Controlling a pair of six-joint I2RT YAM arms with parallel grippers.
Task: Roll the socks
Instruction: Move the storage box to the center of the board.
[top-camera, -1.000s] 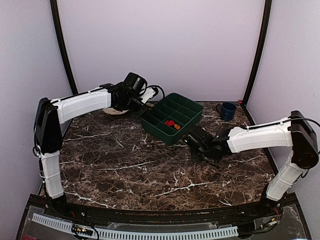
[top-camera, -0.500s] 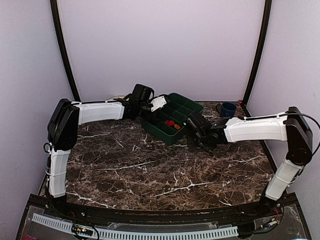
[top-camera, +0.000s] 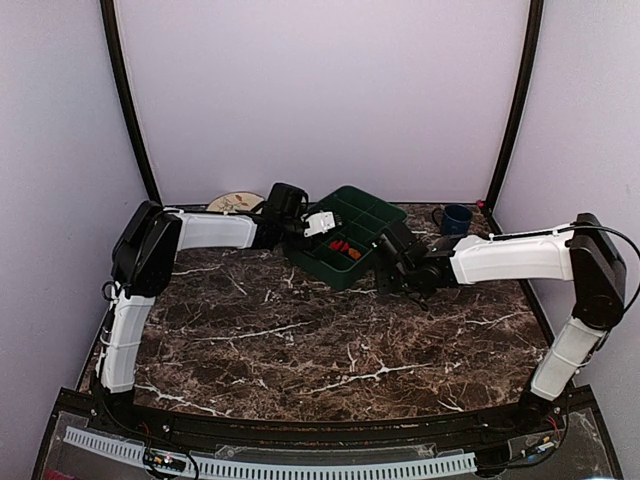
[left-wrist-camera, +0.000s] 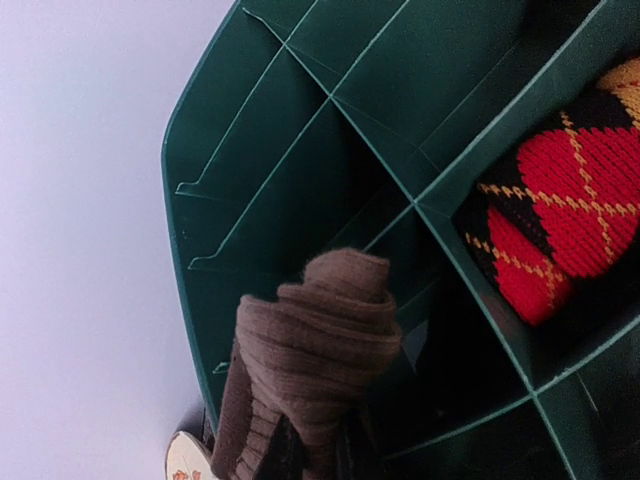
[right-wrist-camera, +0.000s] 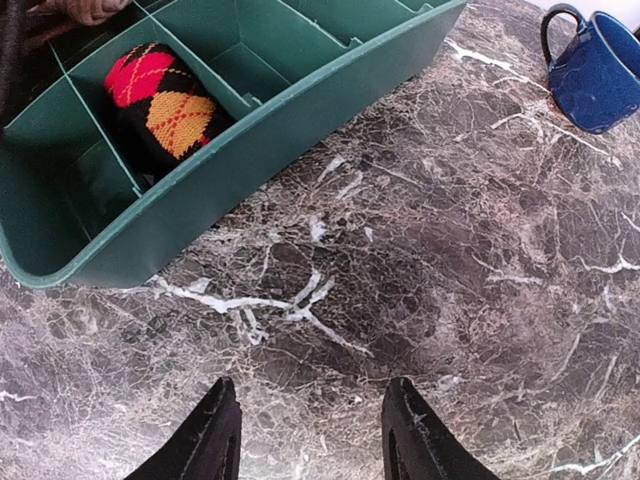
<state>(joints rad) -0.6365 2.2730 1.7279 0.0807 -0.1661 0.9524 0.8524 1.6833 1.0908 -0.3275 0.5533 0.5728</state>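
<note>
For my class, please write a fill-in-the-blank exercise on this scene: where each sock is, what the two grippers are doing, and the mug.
1. The left gripper is shut on a rolled sock whose colour is ____.
2. The argyle sock lies rolled in a compartment of the ____ tray.
3. The right gripper, over the marble table, holds nothing and its jaws stand ____.
4. The mug on the table is coloured ____.

Missing words: brown; green; open; blue

Dark brown marble-pattern table (top-camera: 300, 340) with white veining, plain pale lilac rear wall (top-camera: 320, 90), matching side walls (top-camera: 50, 150) left and right, black posts (top-camera: 125, 100) in both rear corners, white slotted strip (top-camera: 300, 466) along near edge, even diffuse light
</note>
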